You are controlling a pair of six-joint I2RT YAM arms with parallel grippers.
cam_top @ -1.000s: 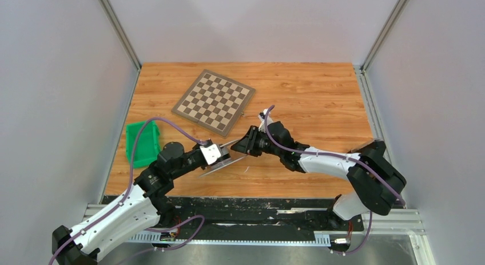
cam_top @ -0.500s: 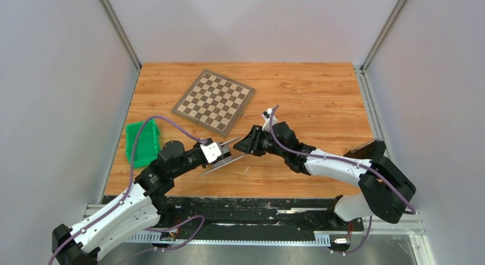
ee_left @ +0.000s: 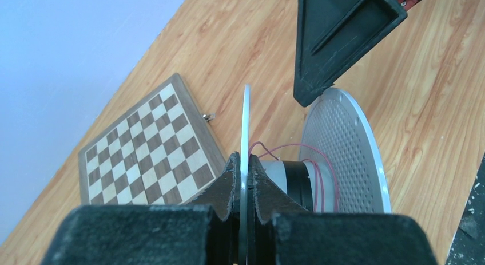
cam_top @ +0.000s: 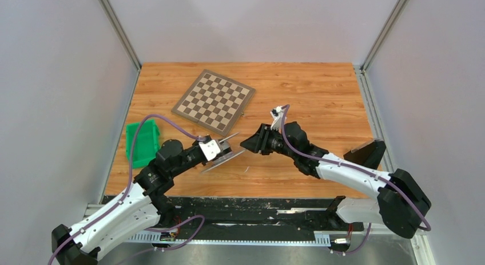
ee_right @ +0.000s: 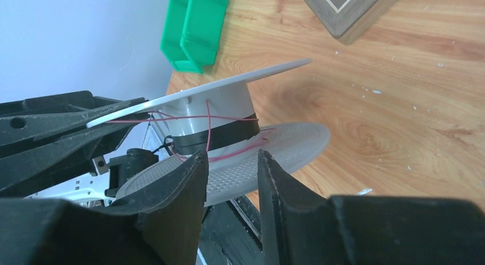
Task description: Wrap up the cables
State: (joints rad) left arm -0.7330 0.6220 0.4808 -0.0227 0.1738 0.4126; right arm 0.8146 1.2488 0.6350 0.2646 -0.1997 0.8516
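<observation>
Bright, even light, soft shadows; right hand (ee_right: 231,159) foreground blurred.

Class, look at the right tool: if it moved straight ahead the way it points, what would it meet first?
Most likely the spool, held by the left tool: probably its perforated flange near the hub, though depth is unclear.

In the right wrist view the chessboard (ee_right: 349,4) and green bin (ee_right: 194,30) run off the top edge. The red cable (ee_right: 207,127) on the spool (cam_top: 224,160) is too thin to see from above.
</observation>
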